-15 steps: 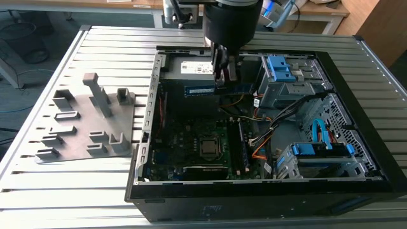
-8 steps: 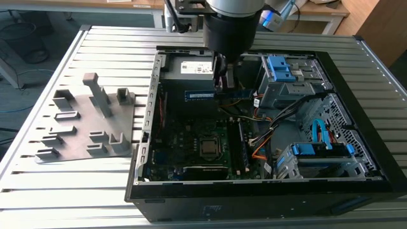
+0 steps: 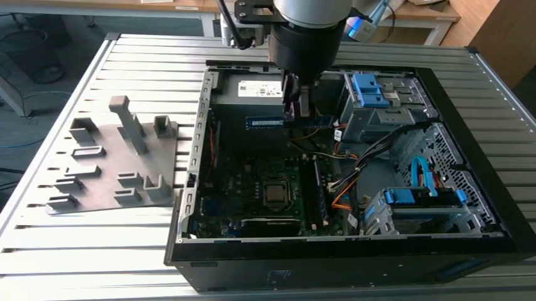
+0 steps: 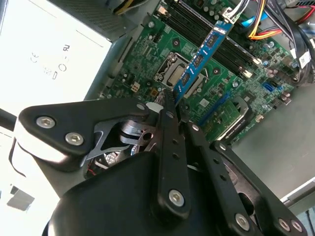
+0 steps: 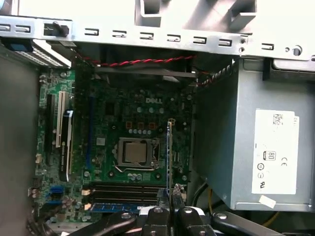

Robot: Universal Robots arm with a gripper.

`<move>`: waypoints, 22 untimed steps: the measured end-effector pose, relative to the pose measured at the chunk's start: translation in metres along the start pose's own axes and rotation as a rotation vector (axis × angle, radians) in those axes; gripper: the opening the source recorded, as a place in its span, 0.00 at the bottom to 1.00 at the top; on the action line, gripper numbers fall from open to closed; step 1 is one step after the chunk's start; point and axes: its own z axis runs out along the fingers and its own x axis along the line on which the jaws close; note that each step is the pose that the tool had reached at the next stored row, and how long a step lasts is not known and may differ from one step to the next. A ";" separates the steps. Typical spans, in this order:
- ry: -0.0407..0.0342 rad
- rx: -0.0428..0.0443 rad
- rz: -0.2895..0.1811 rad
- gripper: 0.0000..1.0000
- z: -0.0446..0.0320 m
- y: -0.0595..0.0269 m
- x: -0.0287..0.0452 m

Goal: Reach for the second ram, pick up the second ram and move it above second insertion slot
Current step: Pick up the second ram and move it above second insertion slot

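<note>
One open computer case (image 3: 469,207) lies on the ribbed metal table (image 3: 75,251), and my arm's dark wrist blocks its far middle in the exterior view. Toward the exterior view's left the grey holder plate (image 3: 109,182) rests flat on the table, matte plastic with blocky posts, some of them cut short by the angle. Inside the case the green motherboard (image 5: 142,118) spreads out, dense with small parts; its square metal processor (image 5: 135,152) sits near the centre. My gripper (image 4: 172,105) has its black fingers (image 4: 170,142) closed on the second ram (image 4: 202,56), a thin, flat blue-green stick. Its middle is hidden between my fingers, and it hangs above the motherboard beside the long dark memory slots (image 4: 231,51). In the first wrist view I see it edge-on, a mere sliver.
</note>
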 end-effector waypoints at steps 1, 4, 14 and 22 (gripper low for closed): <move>0.0000 0.0000 0.000 0.14 0.0000 0.0000 0.0000; 0.0008 0.0001 0.003 0.14 0.0001 -0.0001 0.0001; 0.0013 0.0029 0.053 0.14 0.0022 -0.0006 0.0004; 0.0014 -0.0083 0.053 0.14 0.0077 -0.0176 0.0072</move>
